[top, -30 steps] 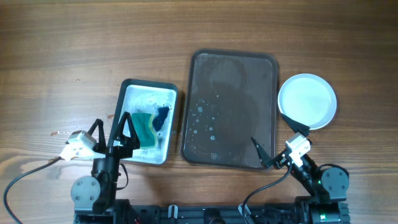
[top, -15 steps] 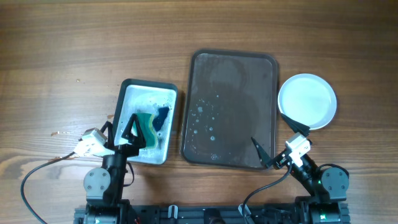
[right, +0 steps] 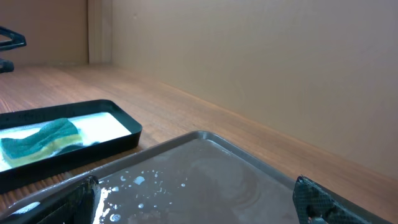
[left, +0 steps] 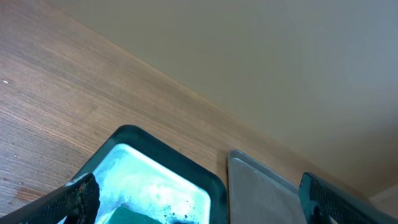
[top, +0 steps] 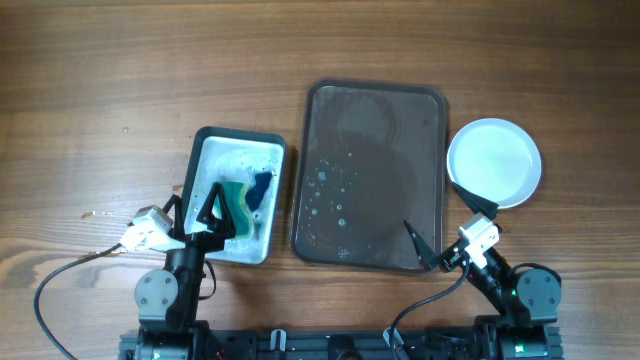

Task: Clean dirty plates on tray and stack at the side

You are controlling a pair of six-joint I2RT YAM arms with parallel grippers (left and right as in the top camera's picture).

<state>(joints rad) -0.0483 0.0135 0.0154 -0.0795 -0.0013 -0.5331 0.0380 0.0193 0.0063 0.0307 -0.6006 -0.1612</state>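
Left of the tray (top: pixel 375 120), the left gripper (top: pixel 195 210) hangs with its fingers spread wide over the near end of a dark-rimmed rectangular tub (top: pixel 240 131) of foamy water. The right wrist view shows that the green sponge (right: pixel 40 138) has a yellow underlayer. The tray, round-cornered and beaded with droplets, runs lengthwise away from the arms. At its near right corner the right gripper (top: pixel 447 222) is spread open. The round white plate (top: pixel 494 163) lies flat, face up, just beside the tray's right edge.

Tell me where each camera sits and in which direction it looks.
Overhead: above the table, looking straight down on tray, basin, plate; left gripper and right gripper below.
Left wrist: behind left gripper, facing over the basin to the wall; fingertips show.
Right wrist: behind right gripper, facing across the wet tray; fingertips show.
Both wrist views share basin and tray.
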